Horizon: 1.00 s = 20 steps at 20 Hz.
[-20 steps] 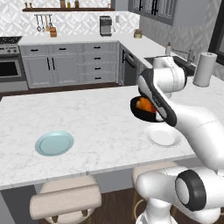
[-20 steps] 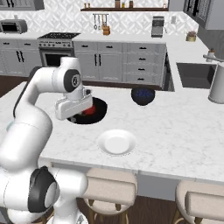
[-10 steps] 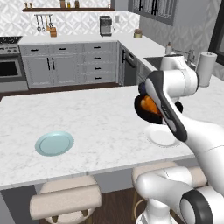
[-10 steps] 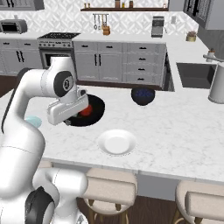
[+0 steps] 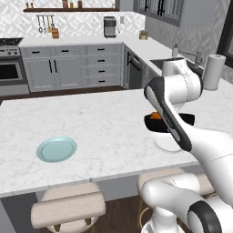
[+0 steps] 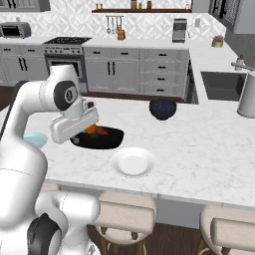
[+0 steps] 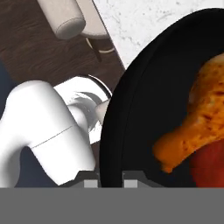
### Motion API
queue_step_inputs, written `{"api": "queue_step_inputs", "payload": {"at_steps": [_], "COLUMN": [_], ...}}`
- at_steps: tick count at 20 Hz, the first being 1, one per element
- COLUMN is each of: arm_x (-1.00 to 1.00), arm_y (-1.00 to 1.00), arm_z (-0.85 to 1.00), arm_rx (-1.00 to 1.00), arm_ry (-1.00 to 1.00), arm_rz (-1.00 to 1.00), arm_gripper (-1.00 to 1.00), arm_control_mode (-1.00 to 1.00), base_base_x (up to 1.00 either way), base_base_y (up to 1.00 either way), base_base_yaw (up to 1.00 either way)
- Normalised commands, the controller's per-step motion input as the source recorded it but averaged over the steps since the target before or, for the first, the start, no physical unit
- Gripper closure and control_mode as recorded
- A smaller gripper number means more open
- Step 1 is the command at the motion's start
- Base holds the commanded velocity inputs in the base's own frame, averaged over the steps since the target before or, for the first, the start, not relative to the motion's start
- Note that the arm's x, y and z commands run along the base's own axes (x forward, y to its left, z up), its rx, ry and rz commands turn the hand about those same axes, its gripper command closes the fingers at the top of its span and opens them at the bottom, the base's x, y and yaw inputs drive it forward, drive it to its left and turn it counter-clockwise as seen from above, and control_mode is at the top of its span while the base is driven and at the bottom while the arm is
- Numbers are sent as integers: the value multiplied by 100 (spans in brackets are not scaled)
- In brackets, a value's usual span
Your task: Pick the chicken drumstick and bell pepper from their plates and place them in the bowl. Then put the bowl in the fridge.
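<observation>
My gripper [image 7: 110, 183] is shut on the rim of the glossy black bowl [image 7: 131, 113], one fingertip on each side of the wall. The orange-brown chicken drumstick [image 7: 203, 118] lies in the bowl, with the dark-red bell pepper [image 7: 212, 170] beside it. In the right base view the bowl [image 6: 99, 139] hangs from the gripper [image 6: 79, 138] just over the island counter, behind the white plate [image 6: 133, 162]. The left base view shows the bowl [image 5: 169, 122] right above that bare white plate [image 5: 167, 144]. The pale teal plate [image 5: 56, 149] lies bare to the left. The fridge is out of view.
A dark blue round vessel [image 6: 163, 108] stands on the far side of the island. A sink [image 6: 224, 84] and a paper towel roll [image 5: 211, 73] are at the right. Padded stools [image 6: 127, 216] line the near edge of the counter.
The bowl, held by its rim, has moved nearer to me, toward the white plate. The arm's upper links have swung with it.
</observation>
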Motion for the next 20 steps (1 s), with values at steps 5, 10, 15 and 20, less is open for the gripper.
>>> {"api": "queue_step_inputs", "payload": {"at_steps": [5,10,15,20], "arm_x": [0,0,0,0], "arm_y": [0,0,0,0], "arm_z": [0,0,0,0], "arm_rx": [-1,0,0,0], "arm_ry": [0,0,0,0], "arm_rz": [-1,0,0,0], "arm_gripper": [100,100,100,100], "arm_control_mode": [100,100,100,100], "base_base_x": [-1,-72,-94,-47], "base_base_y": [0,10,75,100], "base_base_yaw": [0,5,24,52]}}
